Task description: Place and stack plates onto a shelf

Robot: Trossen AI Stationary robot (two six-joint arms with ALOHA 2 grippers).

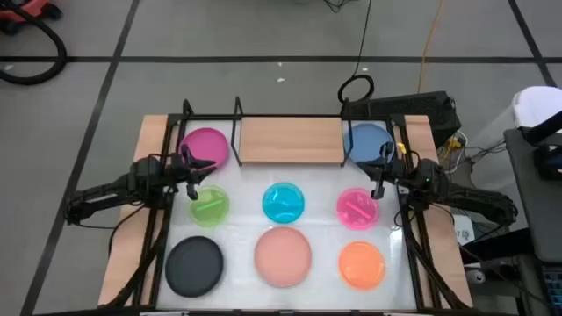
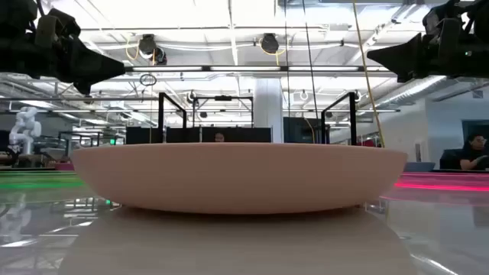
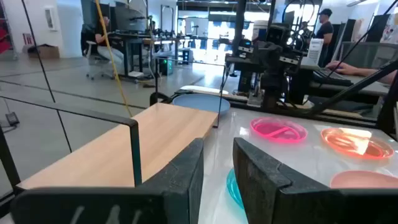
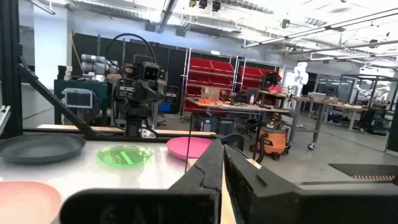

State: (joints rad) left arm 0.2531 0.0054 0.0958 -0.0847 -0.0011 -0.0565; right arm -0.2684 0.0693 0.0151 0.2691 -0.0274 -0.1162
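**Both arms hover at the table's sides, eight plates still on the tabletop**

The left arm reaches in from the left edge, its dark links folded low, and the left gripper (image 1: 195, 169) hangs between the magenta plate (image 1: 205, 146) and the green plate (image 1: 210, 207). In the left wrist view its two blocky, matte fingers (image 3: 186, 174) stand a little apart with a clear gap between them — nothing is held. The right arm mirrors it from the other side; the right gripper (image 1: 381, 175) sits between the blue plate (image 1: 367, 140) and the pink plate (image 1: 358, 209). Its fingers (image 4: 208, 168) are pressed nearly together, only a thin slit between them, and they clasp nothing.

The shelf (image 1: 290, 139) is a pale, smooth wooden board with thin black metal uprights, at the far middle of the table, bare on top. The magenta plate lies just beside its left end and the blue plate just beside its right end, both on the white tabletop (image 1: 241, 219).

In front, the smaller plates form a row — green, cyan plate (image 1: 284, 201), pink — glossy and translucent. Nearest the front edge lie the black plate (image 1: 194, 266), the salmon plate (image 1: 283, 255) and the small orange plate (image 1: 362, 264). All are round, shallow and set well apart, none stacked. The salmon plate's matte rim fills the low view.
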